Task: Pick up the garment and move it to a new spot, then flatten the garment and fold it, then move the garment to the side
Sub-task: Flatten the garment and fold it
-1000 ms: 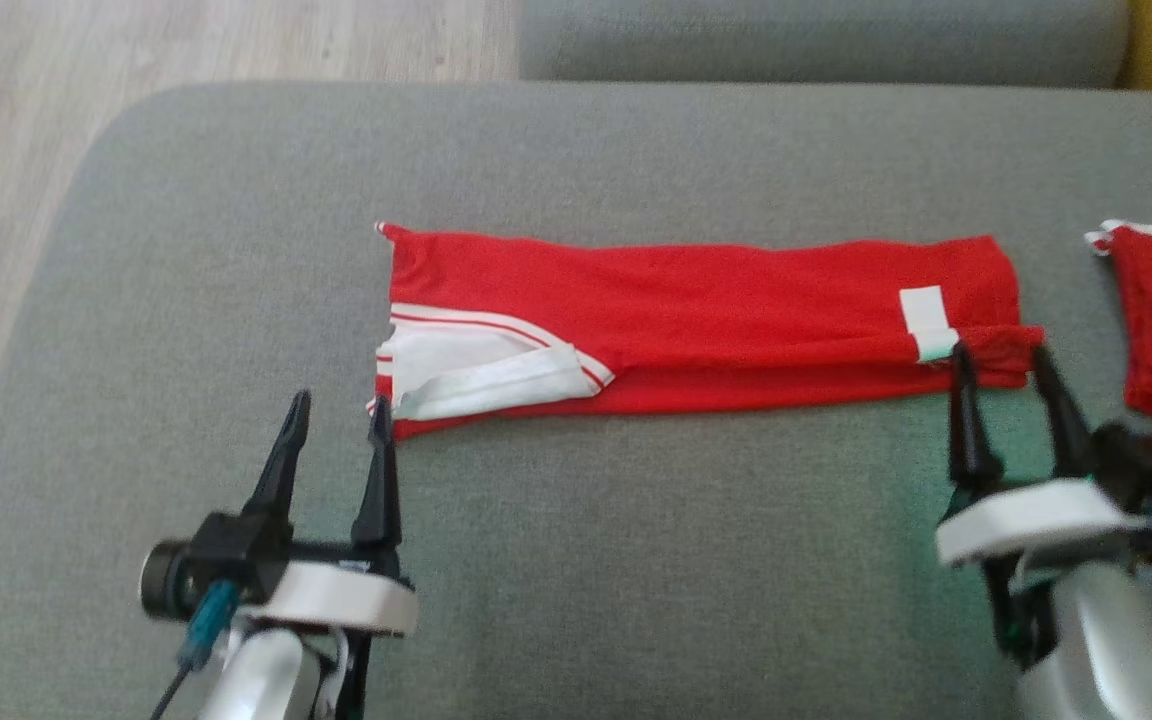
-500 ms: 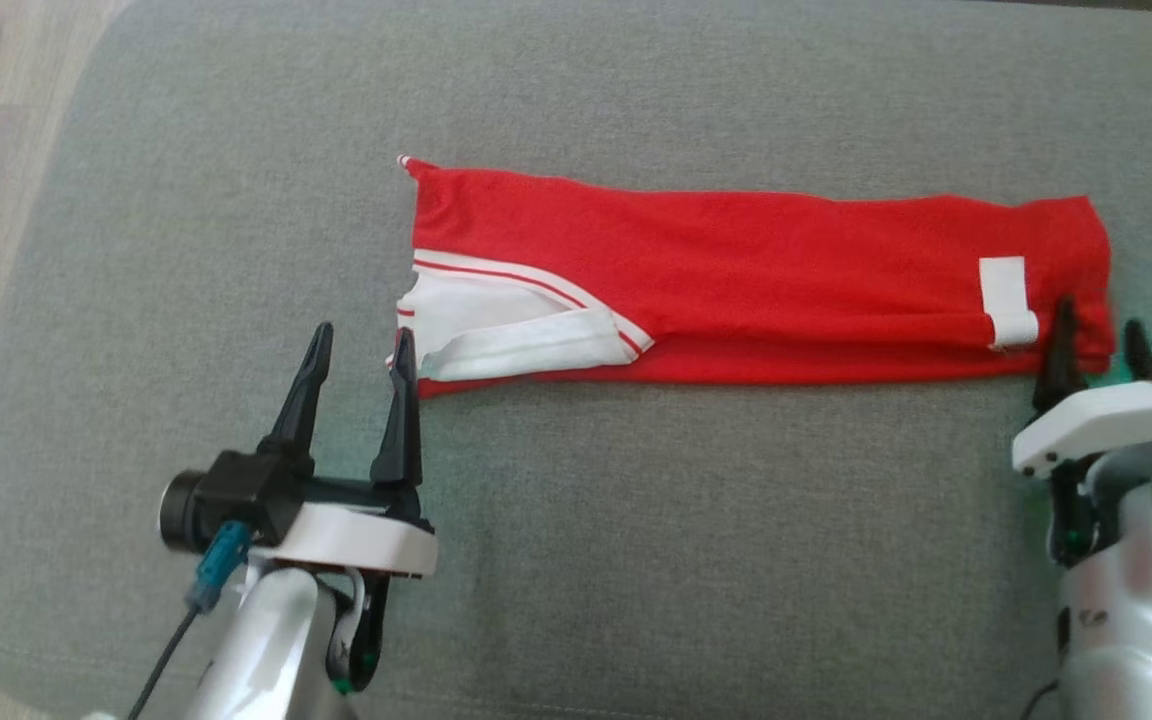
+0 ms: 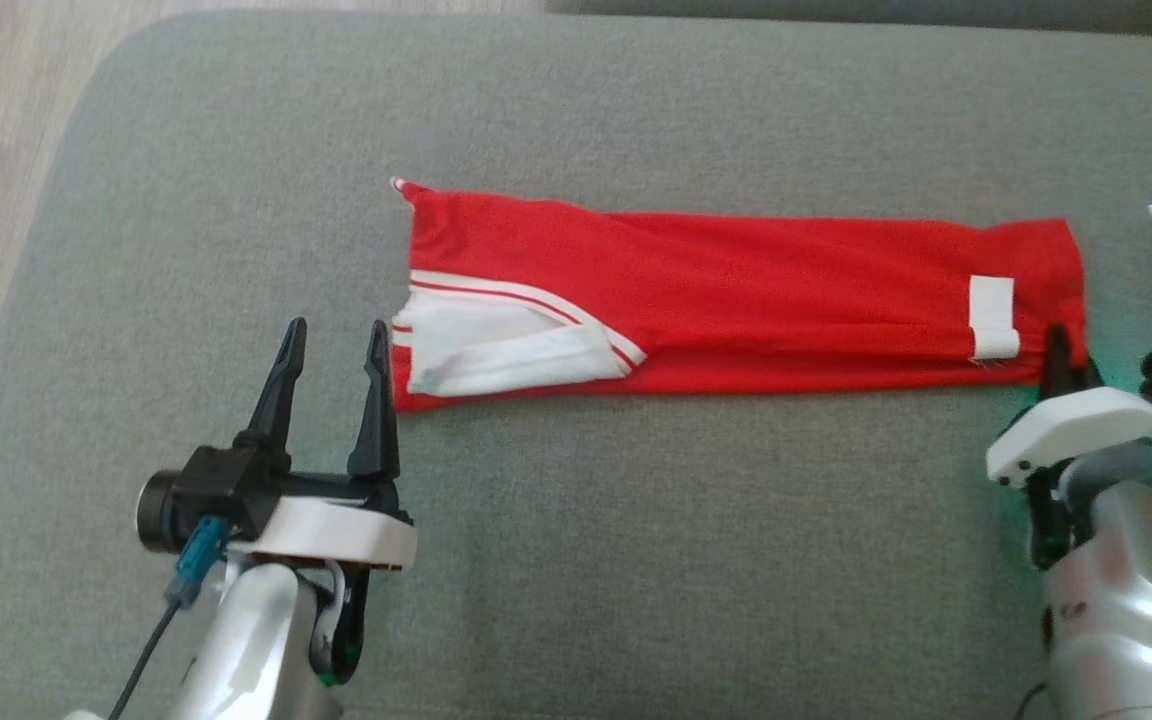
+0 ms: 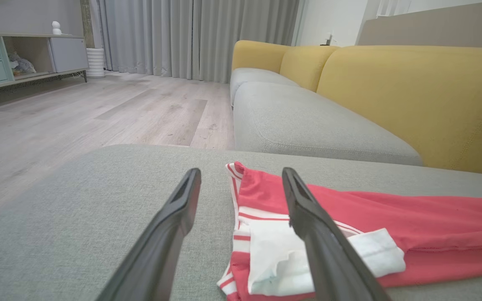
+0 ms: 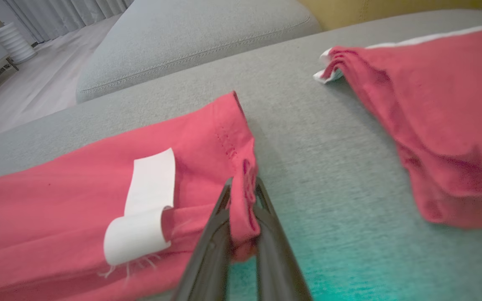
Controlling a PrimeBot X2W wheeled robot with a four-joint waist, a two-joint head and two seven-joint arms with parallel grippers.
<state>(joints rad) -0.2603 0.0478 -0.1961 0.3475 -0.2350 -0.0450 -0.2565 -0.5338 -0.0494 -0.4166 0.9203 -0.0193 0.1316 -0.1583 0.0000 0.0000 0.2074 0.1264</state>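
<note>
Red garment (image 3: 736, 300): folded to long strip, lying flat left-to-right on grey cushion (image 3: 636, 560). White label (image 3: 993, 315) near its right end.
Right gripper (image 5: 243, 186): fingers pressed together, pinching garment's near right corner; fabric bunched between tips.
Left gripper (image 3: 336, 328): fingers spread, holding nothing, just beside garment's near left corner, over cushion.
Second red cloth (image 5: 433, 104): further right, apart from garment.

I find nothing to read anywhere. The white tag (image 5: 151, 179) sewn on the red garment (image 5: 57, 200) sits at nine o'clock from my right gripper (image 5: 243, 186). Its face is blank, with no letters, brand or number that I can make out.
</note>
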